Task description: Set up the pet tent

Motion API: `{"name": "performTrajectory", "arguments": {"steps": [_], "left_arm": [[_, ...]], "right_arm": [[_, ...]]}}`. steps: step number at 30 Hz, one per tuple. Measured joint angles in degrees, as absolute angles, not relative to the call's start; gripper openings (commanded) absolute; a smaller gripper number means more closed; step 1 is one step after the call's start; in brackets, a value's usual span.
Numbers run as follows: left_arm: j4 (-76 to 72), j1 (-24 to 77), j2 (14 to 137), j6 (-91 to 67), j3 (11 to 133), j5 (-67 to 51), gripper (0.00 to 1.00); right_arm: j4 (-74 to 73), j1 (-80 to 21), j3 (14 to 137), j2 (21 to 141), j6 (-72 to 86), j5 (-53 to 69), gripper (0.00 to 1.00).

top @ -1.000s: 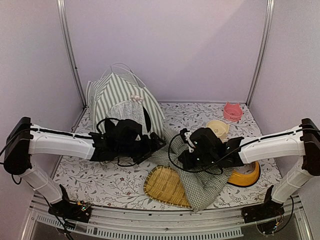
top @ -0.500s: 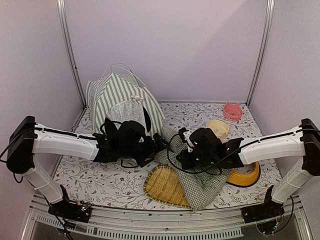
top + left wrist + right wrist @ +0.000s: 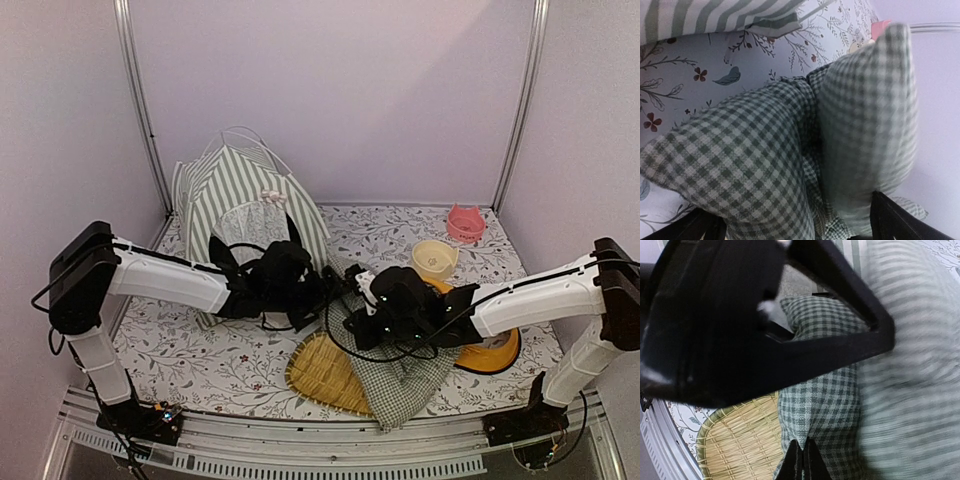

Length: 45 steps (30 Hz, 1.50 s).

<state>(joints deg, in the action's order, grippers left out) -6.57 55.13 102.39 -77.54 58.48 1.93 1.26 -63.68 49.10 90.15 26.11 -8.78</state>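
Top view: we are seeing the pet tent (image 3: 250, 195) standing back-left, just behind our left gripper (image 3: 325, 285), the nearer one.
Left wrist: we are straddling the gingham cushion (image 3: 765, 165), jaws wide apart.
Right wrist: our right gripper (image 3: 801, 457) is pinching that cushion, fingertips together.

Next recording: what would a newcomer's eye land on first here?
The striped pet tent stands upright at the back left. In the middle, both arms meet over a green gingham cushion: the right gripper is shut on its fabric, the left gripper open with the cushion between its fingers.
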Motion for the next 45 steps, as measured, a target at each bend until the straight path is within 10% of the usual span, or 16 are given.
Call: {"name": "performTrajectory", "arguments": {"steps": [8,12,19,28,45], "left_arm": [[-8.82,54.76,106.45,-77.01,59.44,1.28,0.76],[-8.82,54.68,107.44,-76.20,59.92,0.69,0.45],[-9.13,54.57,107.42,-74.52,60.07,0.58,0.01],[-9.50,54.41,107.42,-71.72,60.14,-0.60,0.00],[-11.73,53.10,107.42,-65.08,60.82,-6.04,0.00]], "right_arm": [[1.37,-64.90,49.10,91.24,24.25,-6.87,0.00],[1.28,-64.99,49.10,91.22,23.94,-6.96,0.02],[-3.77,-63.35,49.91,86.43,24.62,-8.08,0.72],[-9.41,-45.19,50.59,72.66,23.94,-6.81,1.00],[-7.51,-11.77,44.82,79.09,14.61,11.49,0.96]]}}
